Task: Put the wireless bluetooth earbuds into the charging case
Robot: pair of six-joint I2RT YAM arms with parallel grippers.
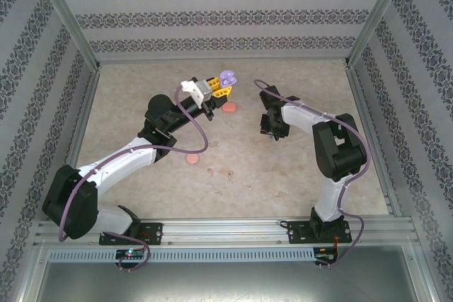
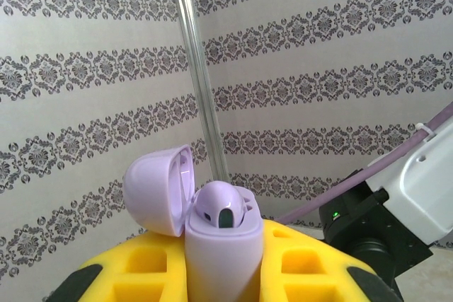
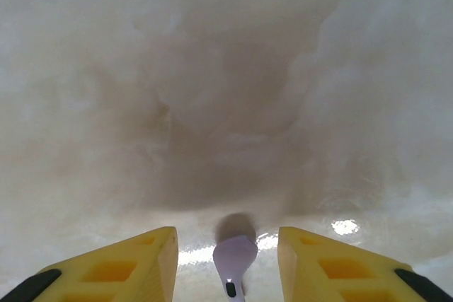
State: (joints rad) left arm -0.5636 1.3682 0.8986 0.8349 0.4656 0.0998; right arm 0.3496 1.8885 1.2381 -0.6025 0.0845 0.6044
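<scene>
My left gripper [image 2: 224, 244] [image 1: 218, 87] is raised above the table, shut on the purple charging case [image 2: 224, 259] [image 1: 226, 78], its yellow fingers [image 2: 311, 259] pressing both sides. The case's lid [image 2: 159, 189] is flipped open to the left. One purple earbud [image 2: 221, 206] sits in the case. My right gripper [image 3: 226, 242] [image 1: 272, 131] points down at the table, open, with a second purple earbud [image 3: 236, 259] lying between its fingers. A gap shows on either side of that earbud.
A coral-red case [image 1: 230, 107] lies just below the held case, and a pink case [image 1: 191, 160] lies nearer the front. Two tiny pale pink earbuds [image 1: 211, 171] [image 1: 230, 172] lie beside it. Patterned walls enclose the table [image 1: 304, 175].
</scene>
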